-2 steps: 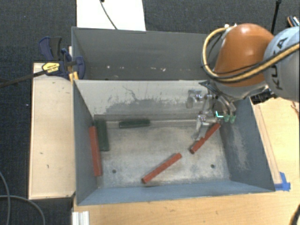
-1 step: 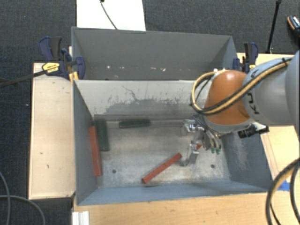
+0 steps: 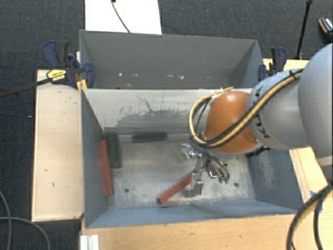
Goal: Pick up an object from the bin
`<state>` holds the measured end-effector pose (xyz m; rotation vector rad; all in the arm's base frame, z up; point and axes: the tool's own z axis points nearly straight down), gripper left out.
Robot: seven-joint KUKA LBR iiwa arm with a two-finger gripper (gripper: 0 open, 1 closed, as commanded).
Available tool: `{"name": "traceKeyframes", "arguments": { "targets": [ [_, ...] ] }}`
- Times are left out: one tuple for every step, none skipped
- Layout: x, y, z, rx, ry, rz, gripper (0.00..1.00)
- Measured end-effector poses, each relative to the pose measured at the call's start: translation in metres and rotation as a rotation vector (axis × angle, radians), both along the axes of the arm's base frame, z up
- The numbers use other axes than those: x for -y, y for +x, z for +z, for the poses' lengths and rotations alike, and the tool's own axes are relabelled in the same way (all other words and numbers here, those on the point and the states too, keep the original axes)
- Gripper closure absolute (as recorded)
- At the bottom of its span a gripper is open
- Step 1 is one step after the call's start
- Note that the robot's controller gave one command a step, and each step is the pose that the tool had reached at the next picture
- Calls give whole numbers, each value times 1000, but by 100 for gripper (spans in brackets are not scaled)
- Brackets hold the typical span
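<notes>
The end effector (image 3: 196,185) sits at the right end of a slanted red stick (image 3: 174,190) near the front of the bin (image 3: 96,139). We cannot tell if it pinches

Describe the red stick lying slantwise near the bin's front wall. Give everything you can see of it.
The red stick is a slim, straight bar, reddish-brown and matt; its material is not certain. It lies flat on the floor of the bin near the front wall, slanted, with its lower left end free and its upper right end at the gripper. Whether the gripper grips it cannot be told. Nothing else in the bin touches it.
</notes>
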<state>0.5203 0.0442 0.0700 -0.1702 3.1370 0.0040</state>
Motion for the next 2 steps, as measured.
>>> {"name": "traceKeyframes", "arguments": {
  "targets": [
    [2,1,1,1,-2,-3,100],
    [4,-11,155,10,-2,21,100]
  ]
}}
